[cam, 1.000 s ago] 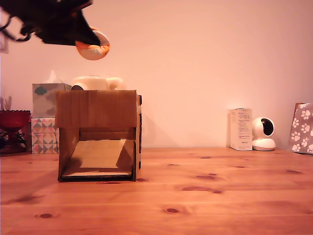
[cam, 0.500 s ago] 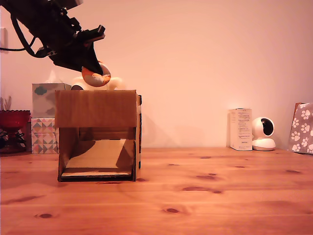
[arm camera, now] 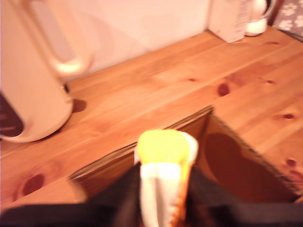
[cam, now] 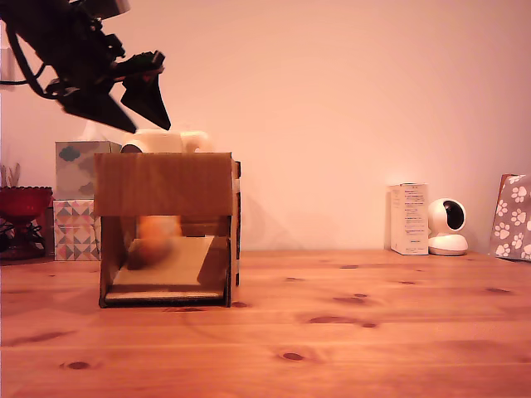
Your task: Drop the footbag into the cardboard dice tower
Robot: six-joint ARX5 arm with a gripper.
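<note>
In the upper left of the exterior view, the dark gripper [cam: 151, 128] hangs above the cardboard dice tower [cam: 164, 184], its jaws spread wide with nothing between them. The footbag [cam: 153, 241] shows as an orange blur inside the tower's front opening, high on the sloped ramp toward that opening's left side, in the left-centre of the frame. The tower stands on the wooden table [cam: 332, 332], which fills the lower half of the picture. A cream kettle [cam: 163, 140] peeks over the tower's top edge from behind. At the far left, two stacked tissue boxes [cam: 79, 199] stand beside a red bowl [cam: 23, 201]. At the right, against the wall, are a white carton [cam: 409, 218], a small white camera [cam: 448, 226] and, at the frame's edge, a paw-print bag [cam: 513, 217]. The blurred wrist view shows the footbag [arm camera: 163, 175], yellow and white, between dark fingers [arm camera: 210, 198] over the tower's open top [arm camera: 236, 165], with the kettle [arm camera: 28, 80] just beyond on the table [arm camera: 156, 94].
</note>
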